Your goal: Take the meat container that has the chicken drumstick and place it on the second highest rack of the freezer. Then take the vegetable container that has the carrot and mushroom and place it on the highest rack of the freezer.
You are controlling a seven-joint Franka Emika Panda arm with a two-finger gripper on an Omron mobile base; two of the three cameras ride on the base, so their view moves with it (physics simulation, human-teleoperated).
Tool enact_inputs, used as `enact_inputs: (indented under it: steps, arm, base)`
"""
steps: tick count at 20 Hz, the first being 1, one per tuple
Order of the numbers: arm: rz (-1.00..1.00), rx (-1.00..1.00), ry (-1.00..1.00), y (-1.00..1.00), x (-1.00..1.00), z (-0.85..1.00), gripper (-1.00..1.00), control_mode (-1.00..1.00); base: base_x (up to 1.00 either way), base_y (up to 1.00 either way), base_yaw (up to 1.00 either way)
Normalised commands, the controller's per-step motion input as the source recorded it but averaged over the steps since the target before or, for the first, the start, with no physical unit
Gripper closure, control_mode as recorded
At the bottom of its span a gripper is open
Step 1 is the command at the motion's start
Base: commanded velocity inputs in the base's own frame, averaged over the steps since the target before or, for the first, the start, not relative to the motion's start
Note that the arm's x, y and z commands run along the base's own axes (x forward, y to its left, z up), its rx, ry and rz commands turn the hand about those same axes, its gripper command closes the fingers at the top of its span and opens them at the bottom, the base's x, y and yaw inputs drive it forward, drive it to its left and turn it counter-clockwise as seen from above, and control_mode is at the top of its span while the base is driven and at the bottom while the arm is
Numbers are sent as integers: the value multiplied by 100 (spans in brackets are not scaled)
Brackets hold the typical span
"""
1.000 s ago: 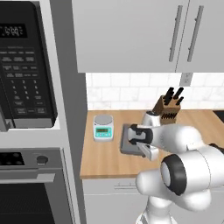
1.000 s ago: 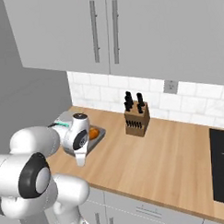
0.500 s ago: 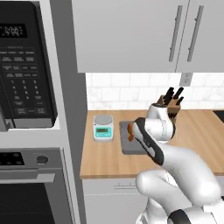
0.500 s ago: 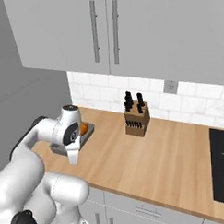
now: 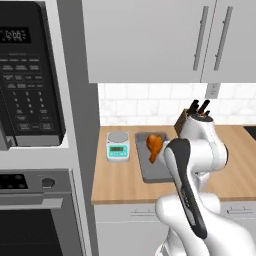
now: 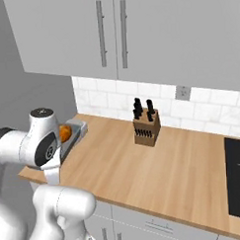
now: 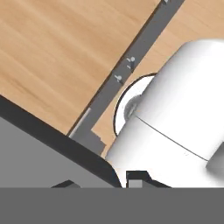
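Observation:
The meat container (image 5: 150,169) is a flat dark grey tray over the wooden counter (image 5: 117,180), just right of the scale. The glossy orange-brown chicken drumstick (image 5: 155,145) lies in its far half and shows again (image 6: 65,133) behind my arm in the right base view. My folded white arm covers the tray's right side. In the hand view my gripper (image 7: 101,180) is shut on the container's (image 7: 48,153) dark rim, with the counter far beneath. I cannot tell whether the tray touches the counter. The freezer and the vegetable container are out of view.
A small scale (image 5: 118,147) stands left of the tray. A wooden knife block (image 6: 146,127) stands by the tiled back wall. White wall cabinets (image 5: 150,40) hang overhead. A black microwave (image 5: 27,75) above an oven (image 5: 35,215) fills the column at left. A black cooktop (image 6: 239,168) lies at far right.
My arm has folded back and round, so its forearm now crosses in front of the tray's right side. The tray and drumstick have moved left in the right base view. The grip is unchanged.

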Motion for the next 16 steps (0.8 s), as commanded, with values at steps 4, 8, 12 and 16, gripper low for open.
enact_inputs:
  steps: [4, 8, 12, 16]
  arm:
    - [0, 4, 0, 0, -90, 98, 100, -100]
    - [0, 3, 0, -6, -87, 92, 100, -100]
    - [-6, 0, 0, -4, -74, 11, 100, -100]
    - [0, 0, 0, 0, 0, 0, 100, -100]
  base:
    - [0, 0, 0]
    - [0, 0, 0]
    - [0, 0, 0]
    - [0, 0, 0]
